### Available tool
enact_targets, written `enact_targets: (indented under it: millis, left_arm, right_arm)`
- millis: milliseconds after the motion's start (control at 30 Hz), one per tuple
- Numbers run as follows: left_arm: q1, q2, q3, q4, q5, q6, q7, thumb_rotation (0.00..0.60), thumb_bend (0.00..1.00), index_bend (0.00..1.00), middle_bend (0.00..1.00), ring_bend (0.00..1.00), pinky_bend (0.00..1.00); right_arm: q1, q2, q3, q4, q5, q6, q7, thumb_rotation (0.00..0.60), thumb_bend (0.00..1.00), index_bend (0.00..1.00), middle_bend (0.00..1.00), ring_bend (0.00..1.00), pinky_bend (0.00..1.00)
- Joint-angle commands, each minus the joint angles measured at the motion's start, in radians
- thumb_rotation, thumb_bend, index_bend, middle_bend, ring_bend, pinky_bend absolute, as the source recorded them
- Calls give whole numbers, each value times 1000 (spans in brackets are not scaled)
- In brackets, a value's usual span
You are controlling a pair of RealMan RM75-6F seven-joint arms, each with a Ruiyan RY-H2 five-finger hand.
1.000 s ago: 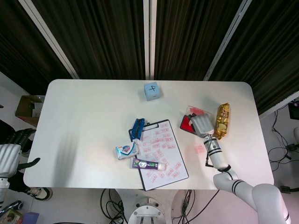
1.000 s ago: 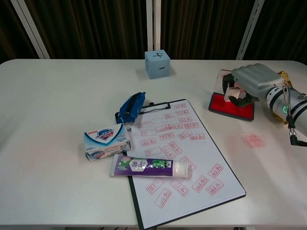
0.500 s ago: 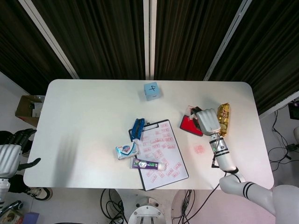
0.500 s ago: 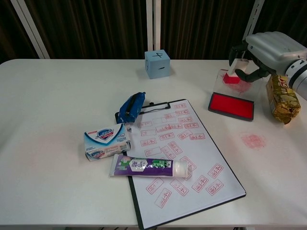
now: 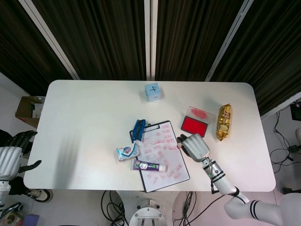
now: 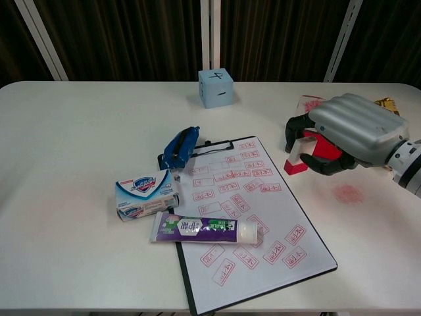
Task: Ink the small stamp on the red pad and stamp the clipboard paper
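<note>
My right hand (image 6: 352,131) grips the small stamp (image 6: 300,153), a white block with a red base, just above the table beside the right edge of the clipboard paper (image 6: 250,217). Seen from the head view, my right hand (image 5: 193,147) hovers at the right side of the clipboard paper (image 5: 162,155), which carries several red stamp marks. The red ink pad (image 5: 194,125) lies behind the hand, and in the chest view the red ink pad (image 6: 324,150) is mostly hidden by the fingers. My left hand (image 5: 10,157) hangs off the table's left side, holding nothing.
A soap box (image 6: 146,194), a toothpaste tube (image 6: 204,229) lying over the paper's lower left, and a blue pouch (image 6: 181,147) crowd the clipboard's left. A blue cube (image 6: 216,87) stands at the back. A gold snack packet (image 5: 223,122) and the pad's lid (image 5: 200,113) lie right. A red smear (image 6: 346,193) marks the table.
My right hand rose from the ink pad with the stamp, then came down and left to the clipboard's right edge. The pad is uncovered in the head view. The left hand stayed put.
</note>
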State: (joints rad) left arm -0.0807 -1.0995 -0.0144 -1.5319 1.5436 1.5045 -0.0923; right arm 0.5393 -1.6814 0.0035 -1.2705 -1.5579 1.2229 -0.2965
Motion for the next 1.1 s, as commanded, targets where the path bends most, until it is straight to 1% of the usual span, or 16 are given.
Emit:
enact_targets:
  millis: [33,167,233,333,500,767,1100]
  left_arm:
    - [1,1,0,1,0,2,-2,600,0,177,172,155,254]
    - [3,0,0,5,-2,2,-7,600,0,177,171,155,254]
    - [3,0,0,7,-3,1,-10,600,0,177,172,155,254]
    - [2,-2,0,9,-1,-1,-13,600,0,177,171,155,254]
    - [1,-3,0,12,0,0,-17,600,0,177,172,155,254]
    - [5,2,0,18,-3,2,-25,600,0,177,172,155,254]
    - [8,-1,0,32,-4,4,-37,600,0,177,171,155,254]
  right_arm:
    - [-5,-13,-23,-3,-30,1,-6,600,528,1000,875,835,1000]
    - [-8,-19,-46,-12,-60,-2,-25,600,528,1000,876,835,1000]
    - [-10,-25,-48,-11,-65,-3,-30,600,528,1000,877,835,1000]
    - [-17,-48,-41,7,-61,-2,-51,600,528,1000,878,835,1000]
    - [-29,-113,-21,66,-31,-14,-97,600,528,1000,881,835,1000]
    - [-17,-172,-8,123,-41,-22,-67,600,528,1000,881,835,1000]
    - [-2,-204,-3,168,-61,-25,-44,600,528,1000,881,835,1000]
